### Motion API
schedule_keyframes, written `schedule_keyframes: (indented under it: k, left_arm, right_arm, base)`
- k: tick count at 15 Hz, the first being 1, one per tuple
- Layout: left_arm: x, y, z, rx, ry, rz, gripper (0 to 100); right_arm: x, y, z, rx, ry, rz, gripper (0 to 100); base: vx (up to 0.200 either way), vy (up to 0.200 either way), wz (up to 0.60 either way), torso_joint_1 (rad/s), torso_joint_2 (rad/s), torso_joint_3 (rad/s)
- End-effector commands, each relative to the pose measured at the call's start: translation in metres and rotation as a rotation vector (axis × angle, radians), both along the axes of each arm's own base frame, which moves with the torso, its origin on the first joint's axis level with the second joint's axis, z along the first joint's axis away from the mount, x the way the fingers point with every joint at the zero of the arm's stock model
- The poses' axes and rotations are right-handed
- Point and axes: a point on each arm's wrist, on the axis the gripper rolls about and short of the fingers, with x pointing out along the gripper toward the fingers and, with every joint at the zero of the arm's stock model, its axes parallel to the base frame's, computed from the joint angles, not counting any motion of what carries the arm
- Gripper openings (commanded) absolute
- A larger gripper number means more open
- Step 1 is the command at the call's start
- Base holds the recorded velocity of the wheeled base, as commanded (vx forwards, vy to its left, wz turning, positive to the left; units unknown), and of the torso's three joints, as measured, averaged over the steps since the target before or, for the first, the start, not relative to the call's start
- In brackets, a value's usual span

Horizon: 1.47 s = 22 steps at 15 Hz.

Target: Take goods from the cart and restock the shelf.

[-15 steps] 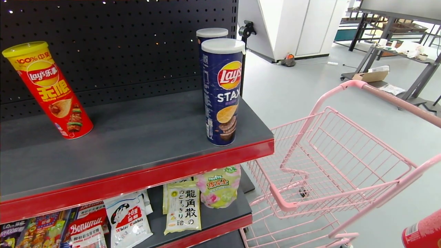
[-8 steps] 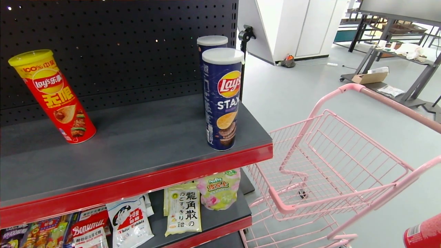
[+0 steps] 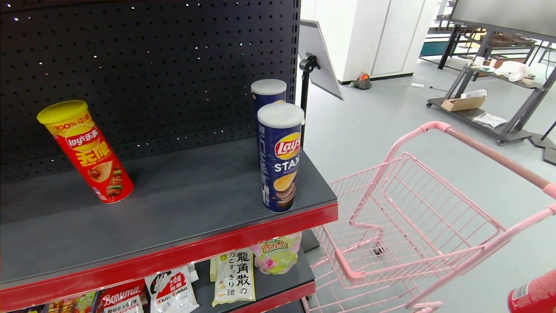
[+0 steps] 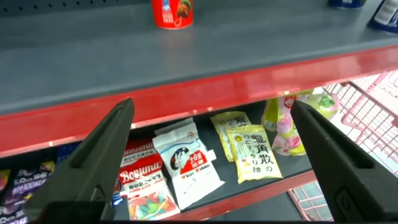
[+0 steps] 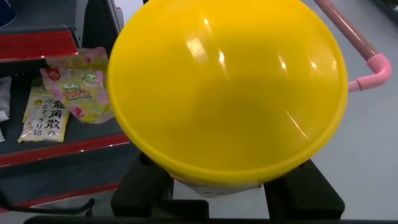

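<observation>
Gripping a chip can (image 5: 227, 87) between its dark fingers, the right gripper (image 5: 224, 190) is closed on the tube's body, with the can's yellow lid facing the wrist camera (the fingers show at either side, under the lid's rim). In the head view this can's red body pokes in at the lower right corner, on the near side of the pink cart (image 3: 434, 208) and well apart from the shelf (image 3: 173, 208). The left gripper (image 4: 211, 104) has its fingers spread wide with nothing between them. It sits in front of the shelf's red front edge (image 4: 62, 124), with snack bags (image 4: 186, 165) on the lower board visible past it. On the upper grey board a red can (image 3: 89, 152) with a yellow lid stands toward the left near the pegboard (image 3: 152, 65). A blue can (image 3: 280, 161) stands at the right front corner, a second blue can (image 3: 268, 93) just behind it. The cart stands just beside the shelf's right end.
</observation>
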Motion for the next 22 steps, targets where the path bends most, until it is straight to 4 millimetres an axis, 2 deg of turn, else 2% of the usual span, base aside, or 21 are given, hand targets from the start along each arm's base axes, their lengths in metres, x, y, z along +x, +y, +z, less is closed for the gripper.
schedule_keyframes:
  k: [1,15,22]
  left_arm:
    - [0.0001,0.0,-0.0001,0.0,0.001,0.0,100]
    - [0.0001,0.0,-0.0001,0.0,0.001,0.0,100]
    - [0.0001,0.0,-0.0001,0.0,0.001,0.0,100]
  right_arm:
    - [0.0015,-0.0002,0.0,0.0,0.008,0.002,0]
    - [0.0056,-0.0006,-0.0013,-0.03,0.03,0.01,0]
    - [0.0059,-0.0007,-0.0034,-0.03,0.037,0.012,0]
  base:
    - [0.0,0.0,0.0,0.163,-0.4,-0.232]
    - [0.0,0.0,0.0,0.143,-0.33,-0.186]
    - [0.0,0.0,0.6,0.009,0.0,-0.002]
